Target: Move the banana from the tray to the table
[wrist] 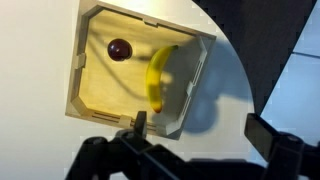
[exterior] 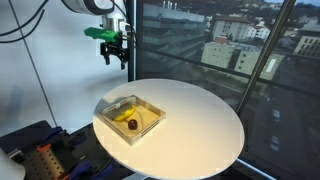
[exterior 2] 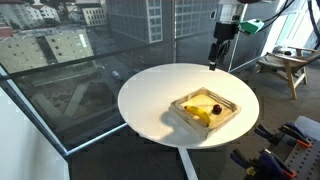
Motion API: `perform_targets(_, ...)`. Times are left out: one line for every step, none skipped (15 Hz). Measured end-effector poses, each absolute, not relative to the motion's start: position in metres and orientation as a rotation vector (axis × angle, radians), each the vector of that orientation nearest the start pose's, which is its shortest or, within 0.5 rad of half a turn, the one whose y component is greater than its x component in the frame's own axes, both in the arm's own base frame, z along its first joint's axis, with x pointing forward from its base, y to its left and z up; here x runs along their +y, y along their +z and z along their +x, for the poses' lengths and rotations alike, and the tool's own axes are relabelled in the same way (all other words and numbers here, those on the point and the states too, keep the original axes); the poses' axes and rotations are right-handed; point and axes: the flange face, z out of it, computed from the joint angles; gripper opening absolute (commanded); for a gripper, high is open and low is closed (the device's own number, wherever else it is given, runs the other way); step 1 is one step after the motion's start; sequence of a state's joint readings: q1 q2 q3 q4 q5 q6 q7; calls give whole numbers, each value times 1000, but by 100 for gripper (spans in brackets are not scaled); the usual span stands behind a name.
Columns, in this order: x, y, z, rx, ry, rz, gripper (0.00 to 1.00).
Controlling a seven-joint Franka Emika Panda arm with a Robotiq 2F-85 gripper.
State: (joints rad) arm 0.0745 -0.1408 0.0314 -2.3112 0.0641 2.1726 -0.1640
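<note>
Hanging high, fingers (exterior: 115,60) spread and empty; banana (wrist: 160,75) lies in tray (wrist: 80,60) well below, seemingly off-centre.

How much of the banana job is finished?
Nothing looks done yet: the banana lies in the tray beside a small dark fruit. The gripper hangs open, high above, holding nothing. Left: grab the banana and put it on the table.
</note>
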Motion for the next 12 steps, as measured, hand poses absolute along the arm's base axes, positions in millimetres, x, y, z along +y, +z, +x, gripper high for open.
perform_targets(52,398,488,-354,-3,-3074,100)
perform_targets(50,394,490,-348,-3,-3077,100)
perform_targets(49,390,492,-345,-4,-3083,100)
perform_targets(47,387,494,-344,-6,-3090,100)
perform_targets(45,384,495,-344,-7,-3098,100)
perform_targets(44,381,496,-341,-8,-3106,100)
perform_targets(43,379,497,-341,-9,-3114,100)
perform_targets(42,377,498,-341,-10,-3121,100)
perform_targets(41,375,499,-340,-9,-3126,100)
perform_targets(41,374,499,-338,-9,-3131,100)
perform_targets(41,373,500,-332,-8,-3135,100)
perform_targets(40,373,500,-327,-7,-3136,100)
